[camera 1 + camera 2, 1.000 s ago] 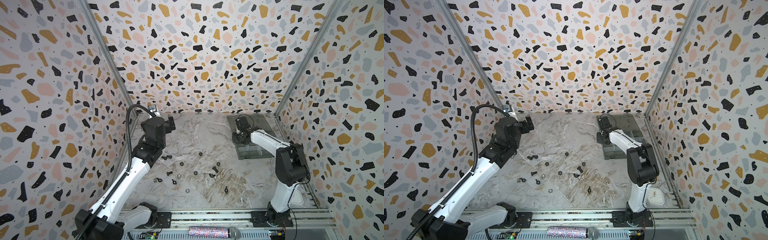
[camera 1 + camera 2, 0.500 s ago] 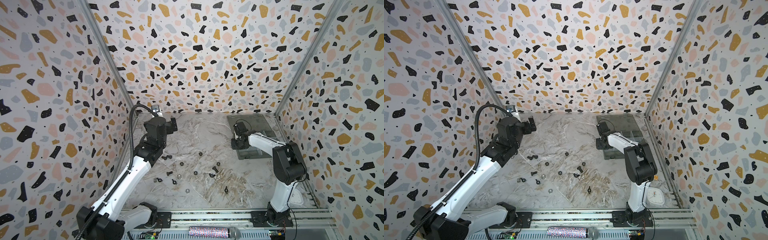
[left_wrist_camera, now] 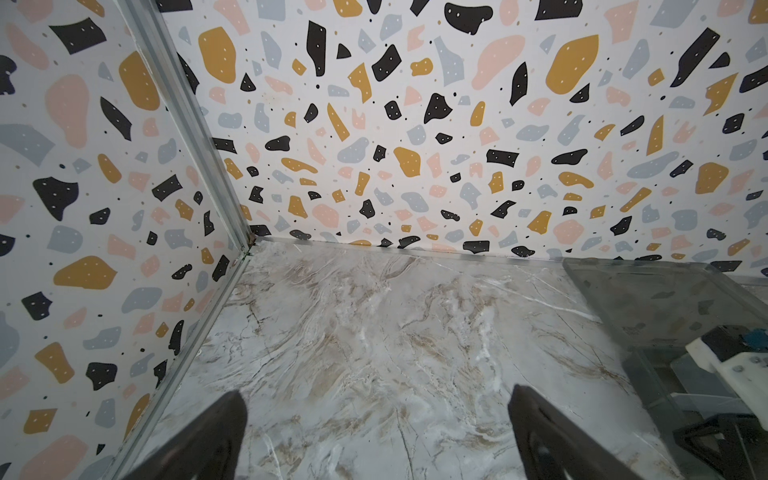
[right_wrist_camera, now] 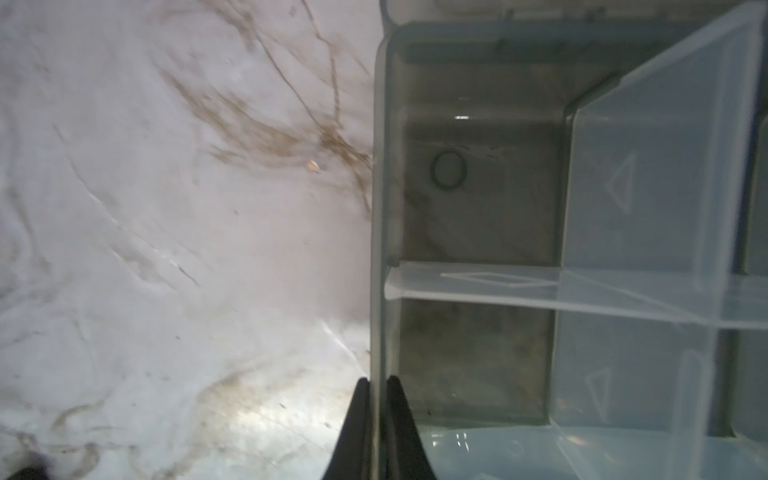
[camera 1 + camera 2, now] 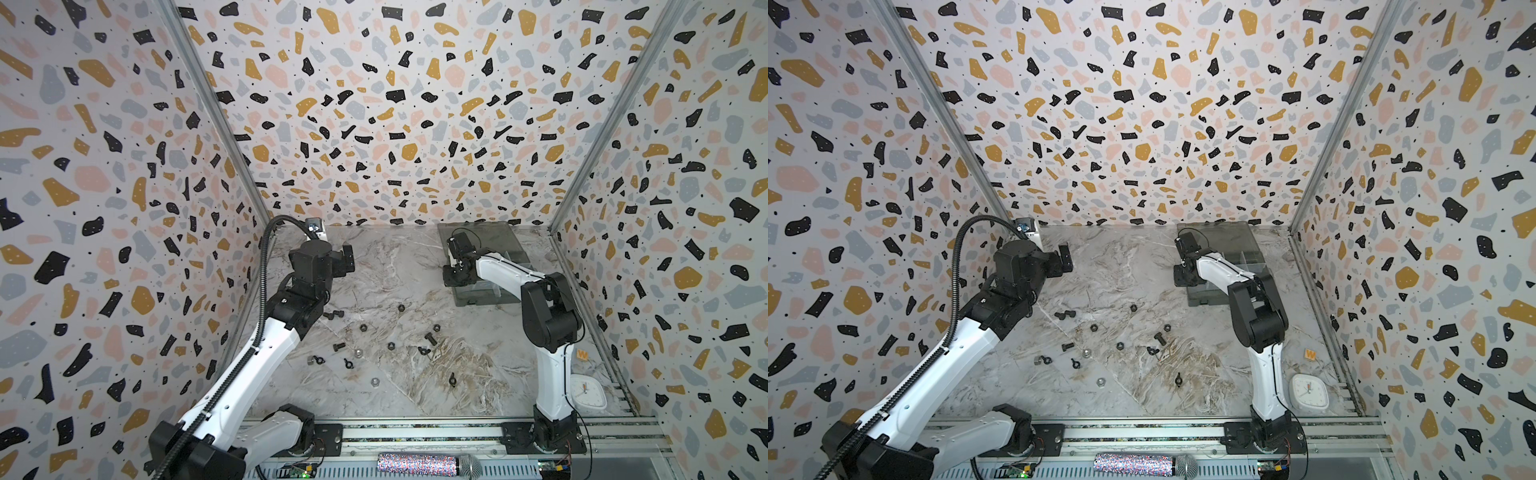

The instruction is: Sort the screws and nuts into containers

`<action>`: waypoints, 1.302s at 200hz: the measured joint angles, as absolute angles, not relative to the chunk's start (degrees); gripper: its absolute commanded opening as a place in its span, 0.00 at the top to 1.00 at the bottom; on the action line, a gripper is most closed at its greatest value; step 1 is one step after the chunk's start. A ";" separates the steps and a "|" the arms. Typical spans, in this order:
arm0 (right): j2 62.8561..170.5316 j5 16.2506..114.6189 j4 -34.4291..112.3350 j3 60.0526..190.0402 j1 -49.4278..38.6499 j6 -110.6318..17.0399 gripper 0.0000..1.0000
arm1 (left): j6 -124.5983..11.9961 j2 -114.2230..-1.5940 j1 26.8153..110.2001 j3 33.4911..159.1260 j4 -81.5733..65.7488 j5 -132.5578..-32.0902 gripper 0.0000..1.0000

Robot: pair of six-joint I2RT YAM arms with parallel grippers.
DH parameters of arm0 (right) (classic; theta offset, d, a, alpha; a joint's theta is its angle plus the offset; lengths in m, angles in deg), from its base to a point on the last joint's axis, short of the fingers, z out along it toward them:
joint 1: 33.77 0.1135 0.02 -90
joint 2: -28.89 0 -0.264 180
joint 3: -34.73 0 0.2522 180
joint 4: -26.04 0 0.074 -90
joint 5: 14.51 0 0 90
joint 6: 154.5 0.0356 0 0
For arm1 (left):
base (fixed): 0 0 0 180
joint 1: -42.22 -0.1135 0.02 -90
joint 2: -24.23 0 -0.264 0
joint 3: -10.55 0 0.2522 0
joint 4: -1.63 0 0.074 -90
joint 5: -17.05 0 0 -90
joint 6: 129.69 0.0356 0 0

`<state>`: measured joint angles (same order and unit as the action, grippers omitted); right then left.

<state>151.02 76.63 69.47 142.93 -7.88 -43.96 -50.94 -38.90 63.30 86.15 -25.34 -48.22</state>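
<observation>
Right wrist view: right gripper (image 4: 377, 380) has just pinched shut on the left wall of the translucent smoky-grey plastic organizer box (image 4: 380, 199), probably to reposition it; left gripper (image 3: 376, 392) wide open, empty.

- In both top views we look down from high at the front onto the whole tabletop (image 5: 498, 374), the left arm (image 5: 266, 353), the right arm (image 5: 548, 316) and the back wall (image 5: 395, 124); they nearly match.
- Our left wrist view sits high, facing the far left corner and the box (image 3: 648, 299) edge.
- Our right wrist view looks straight down, very near the box rim.
</observation>
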 measured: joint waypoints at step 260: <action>163.30 59.32 71.20 167.01 -0.08 -39.98 0.60 | -50.09 -33.15 63.30 81.39 -29.93 -45.53 0.00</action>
